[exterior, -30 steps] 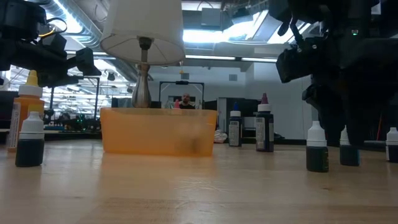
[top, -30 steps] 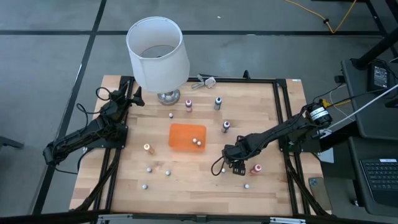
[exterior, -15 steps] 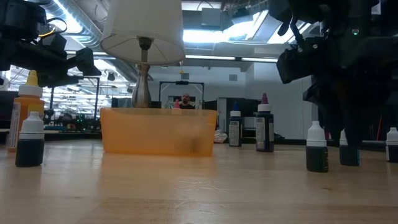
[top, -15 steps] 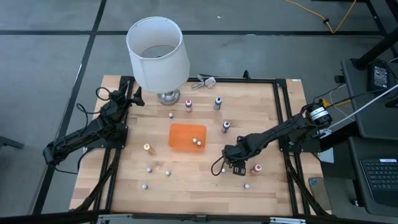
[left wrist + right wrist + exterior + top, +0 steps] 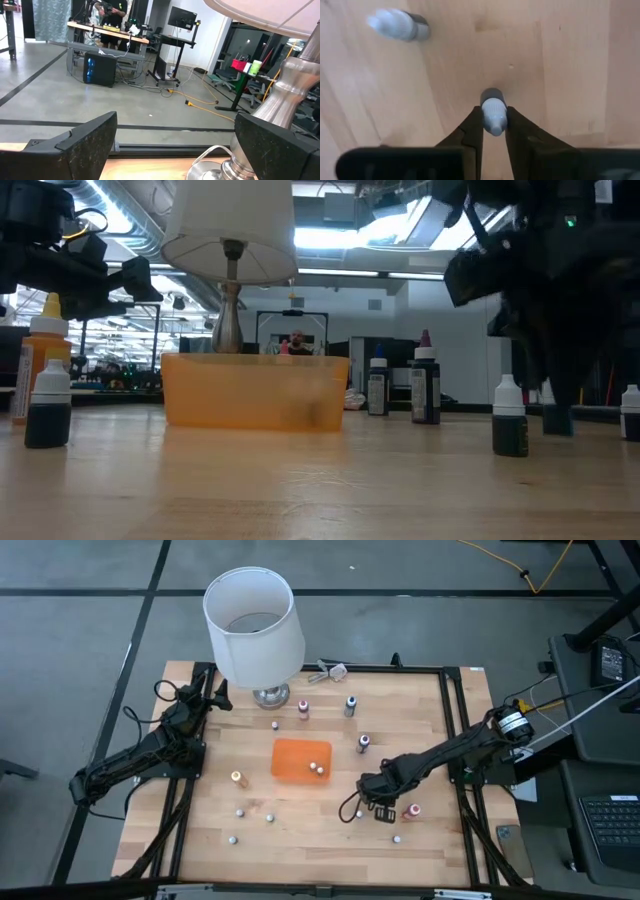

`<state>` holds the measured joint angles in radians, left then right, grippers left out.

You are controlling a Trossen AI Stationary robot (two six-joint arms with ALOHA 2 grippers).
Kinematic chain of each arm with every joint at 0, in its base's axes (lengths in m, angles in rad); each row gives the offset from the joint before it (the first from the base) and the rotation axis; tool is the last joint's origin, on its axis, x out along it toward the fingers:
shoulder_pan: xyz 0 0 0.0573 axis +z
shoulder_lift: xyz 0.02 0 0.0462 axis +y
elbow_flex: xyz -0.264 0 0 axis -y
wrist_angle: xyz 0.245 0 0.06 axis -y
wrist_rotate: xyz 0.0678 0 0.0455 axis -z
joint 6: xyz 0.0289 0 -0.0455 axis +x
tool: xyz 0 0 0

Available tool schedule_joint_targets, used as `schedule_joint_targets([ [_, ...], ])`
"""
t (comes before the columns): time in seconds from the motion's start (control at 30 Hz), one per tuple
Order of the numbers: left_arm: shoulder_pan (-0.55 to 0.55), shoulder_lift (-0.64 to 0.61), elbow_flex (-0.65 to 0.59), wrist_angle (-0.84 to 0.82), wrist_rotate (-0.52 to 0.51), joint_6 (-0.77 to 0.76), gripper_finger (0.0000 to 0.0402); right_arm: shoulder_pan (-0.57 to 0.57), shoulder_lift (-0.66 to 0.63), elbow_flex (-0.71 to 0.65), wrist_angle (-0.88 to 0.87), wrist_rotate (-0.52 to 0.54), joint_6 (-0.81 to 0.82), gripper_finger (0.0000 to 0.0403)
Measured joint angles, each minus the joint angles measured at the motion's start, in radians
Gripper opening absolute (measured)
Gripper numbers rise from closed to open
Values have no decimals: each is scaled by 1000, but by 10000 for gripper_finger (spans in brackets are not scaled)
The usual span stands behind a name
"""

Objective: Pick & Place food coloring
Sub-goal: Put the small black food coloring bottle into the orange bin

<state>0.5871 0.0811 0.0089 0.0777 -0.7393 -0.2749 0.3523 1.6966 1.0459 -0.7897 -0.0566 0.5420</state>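
Small white-capped food coloring bottles stand scattered over the wooden table (image 5: 200,840). My right gripper (image 5: 493,114) points down at the near right of the table (image 5: 378,806) and is shut on one dark-bodied bottle (image 5: 492,96), which also shows in the low view (image 5: 557,418). Another bottle (image 5: 397,26) stands close by, and a red one (image 5: 411,810) is just to the right. Two bottles (image 5: 318,769) sit in the orange tray (image 5: 292,760). My left gripper (image 5: 175,145) waits open at the far left, beside the lamp (image 5: 253,625). My right gripper pinches the bottle's white cap (image 5: 494,106) between its two fingers (image 5: 475,122), coming from above and pointing down. The dark body shows below the fingertips. Whether the bottle's base still rests on the table, I cannot tell.
The tall lamp (image 5: 230,240) stands at the far left of the table. A dark-bodied bottle (image 5: 509,416) and two taller bottles (image 5: 425,385) stand near the right gripper's side. An orange bottle (image 5: 238,779) and several small ones lie toward the near left.
My right gripper has shut its fingers onto the bottle's cap, staying in the same place above it. The left arm has kept still.
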Motion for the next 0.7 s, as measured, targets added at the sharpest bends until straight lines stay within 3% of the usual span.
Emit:
schedule_joint_targets([
  [0.2,0,0,0,0,0,0,391,-13,0,99,-100,1,-37,77],
  [0.37,0,0,0,0,0,0,391,-46,4,212,-212,2,-98,66],
  [0.7,0,0,0,0,0,0,391,-137,183,568,-445,30,-246,74],
])
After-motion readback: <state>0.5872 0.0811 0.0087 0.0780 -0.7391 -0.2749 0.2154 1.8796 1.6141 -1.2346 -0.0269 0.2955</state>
